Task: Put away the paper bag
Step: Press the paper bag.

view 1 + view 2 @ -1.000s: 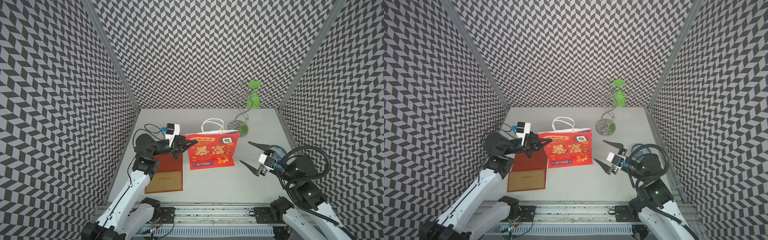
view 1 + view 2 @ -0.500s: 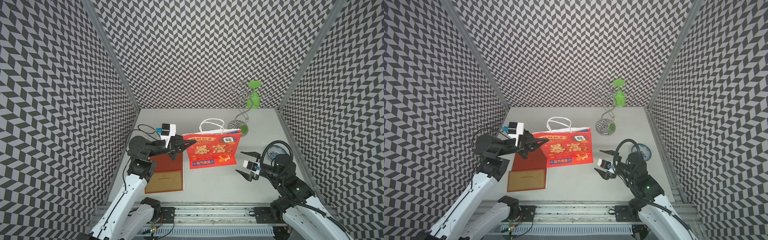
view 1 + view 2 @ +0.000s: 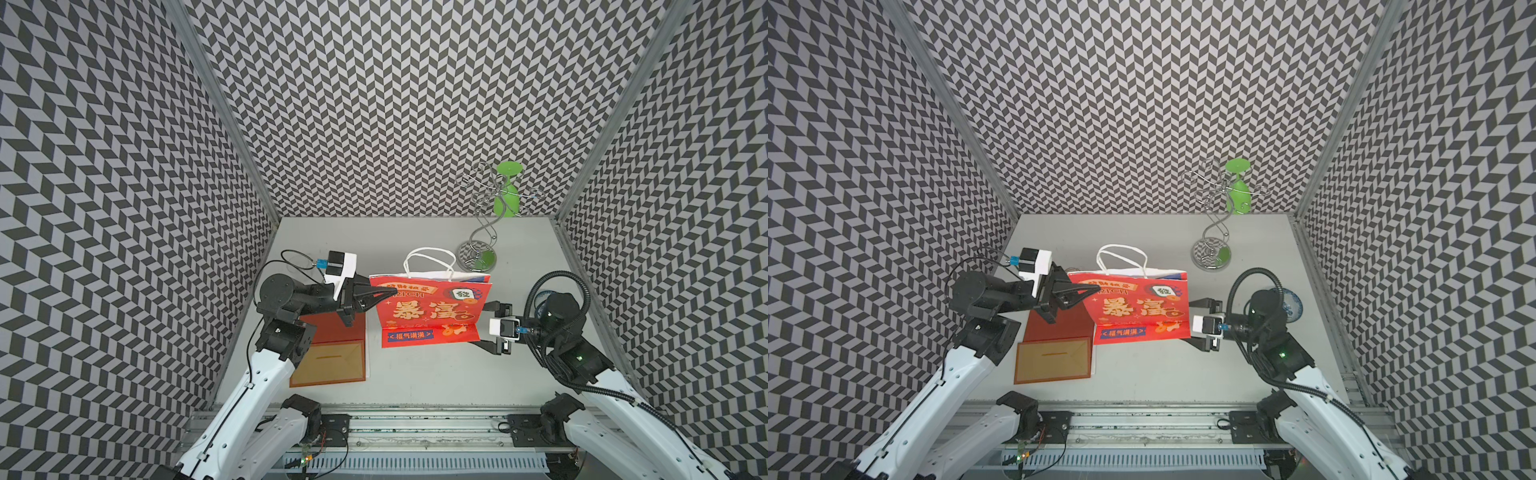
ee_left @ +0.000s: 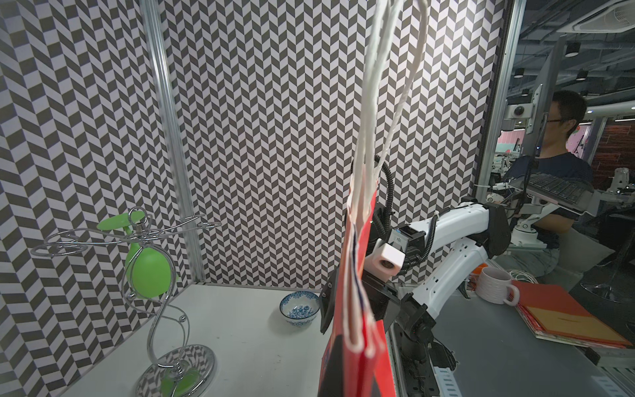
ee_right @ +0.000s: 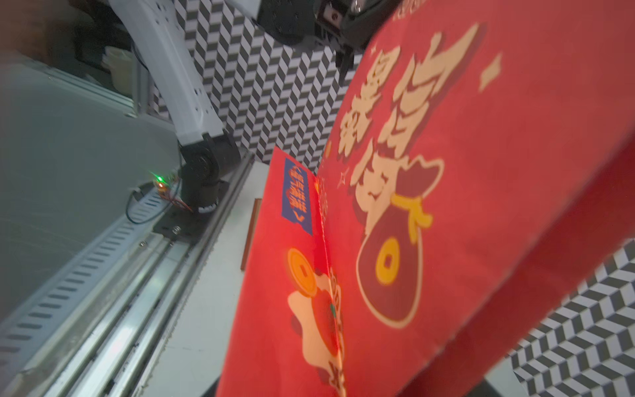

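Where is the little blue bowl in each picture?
Both top views: bowl peeking from behind the right arm.
Left wrist: bowl on the table beside the red paper bag.
Right wrist: not in it.
Shared landmark: the red paper bag, in all four.

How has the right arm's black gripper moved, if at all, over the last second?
Yes. The right gripper went away from the blue-and-white bowl toward the red paper bag, whose edge now sits between its jaws.

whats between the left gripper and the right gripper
The red paper bag with white handles, upright; left gripper pinches one edge, right gripper straddles the other, in both top views.
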### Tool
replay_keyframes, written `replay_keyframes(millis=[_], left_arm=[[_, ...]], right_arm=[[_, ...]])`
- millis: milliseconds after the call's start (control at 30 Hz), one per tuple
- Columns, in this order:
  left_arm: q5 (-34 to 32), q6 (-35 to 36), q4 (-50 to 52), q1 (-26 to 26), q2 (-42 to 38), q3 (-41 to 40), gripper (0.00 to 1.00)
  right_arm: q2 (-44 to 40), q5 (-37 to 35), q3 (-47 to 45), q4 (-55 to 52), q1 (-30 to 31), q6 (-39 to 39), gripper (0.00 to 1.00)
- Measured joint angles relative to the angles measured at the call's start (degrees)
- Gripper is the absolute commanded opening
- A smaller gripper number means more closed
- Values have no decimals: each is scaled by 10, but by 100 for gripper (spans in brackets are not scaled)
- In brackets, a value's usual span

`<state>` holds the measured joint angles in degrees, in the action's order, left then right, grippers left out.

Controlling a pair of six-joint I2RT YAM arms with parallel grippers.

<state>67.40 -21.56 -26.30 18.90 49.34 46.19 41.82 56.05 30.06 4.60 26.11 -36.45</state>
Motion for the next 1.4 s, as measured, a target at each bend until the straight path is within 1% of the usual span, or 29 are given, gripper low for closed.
replay_keyframes(millis=[167,267,333,367,400,433,533,567,600,633,700,767,933,1000,1067,1133,1233,1400], left_arm=[[0,-4,-9,3,5,0,0],[1,-6,-10,4,6,0,0],[4,-6,-10,5,6,0,1],[4,-6,-10,6,6,0,7],[4,-4,-10,6,6,0,16],[2,0,-10,6,5,0,31],[-12,16,2,6,2,0,68],[-19,24,8,6,1,0,83],[-33,41,21,6,-4,0,96],[-48,56,33,6,-9,-1,100],[-81,87,55,6,-28,-6,100],[-116,122,76,6,-61,-21,100],[-199,206,120,6,-156,-70,100],[-231,224,132,5,-174,-85,100],[-253,240,147,4,-177,-98,100],[-258,251,159,2,-171,-111,100],[-237,262,175,1,-143,-123,100],[-162,250,177,1,-71,-125,100]], right_arm=[[17,20,0,52,23,30,40],[30,26,0,70,32,42,24],[36,28,0,80,34,46,10],[38,27,0,84,34,50,5],[40,27,1,87,34,52,0],[41,26,2,87,35,56,0],[41,21,8,84,35,63,0],[41,18,10,82,35,66,0],[40,15,14,78,35,69,0],[38,8,16,75,35,72,0],[30,-12,16,69,35,83,0],[12,-48,16,59,35,103,0],[-50,-163,17,59,35,182,0],[-67,-195,19,60,35,206,0],[-77,-210,23,60,35,227,0],[-81,-212,30,60,35,239,0],[-77,-191,41,58,35,247,0],[-57,-102,51,57,35,261,0]])
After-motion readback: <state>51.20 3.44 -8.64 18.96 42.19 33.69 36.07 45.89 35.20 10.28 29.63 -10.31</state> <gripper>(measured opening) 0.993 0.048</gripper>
